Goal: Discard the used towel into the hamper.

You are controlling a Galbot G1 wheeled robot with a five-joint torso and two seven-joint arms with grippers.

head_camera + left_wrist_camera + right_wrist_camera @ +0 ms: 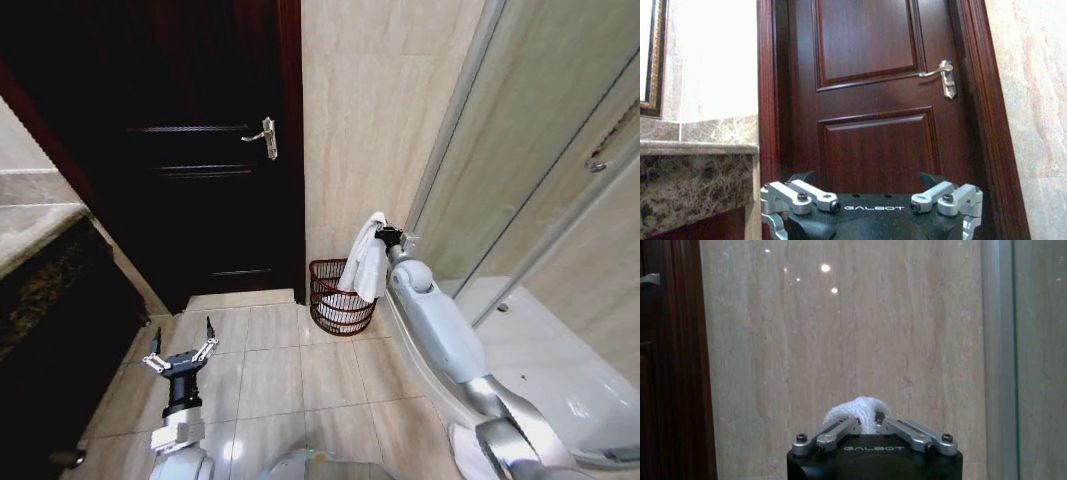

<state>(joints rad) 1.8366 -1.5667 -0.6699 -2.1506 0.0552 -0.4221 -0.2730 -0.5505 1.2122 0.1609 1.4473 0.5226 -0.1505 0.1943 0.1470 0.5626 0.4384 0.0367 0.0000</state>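
With the right gripper (pixel 383 236) pinching the white towel (pixel 364 262) in its fingers just above the hamper (pixel 338 298) by the far wall, it should centre over the rim before releasing, while the left gripper (pixel 180 350) idles spread wide.

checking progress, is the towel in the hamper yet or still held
Still held. The right hand is shut on the towel, which hangs over the hamper, its lower end at the rim.

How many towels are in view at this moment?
1: a white cloth towel pinched in the right gripper, hanging over the dark reddish-brown wire hamper. More white shows inside the hamper; possibly another towel.
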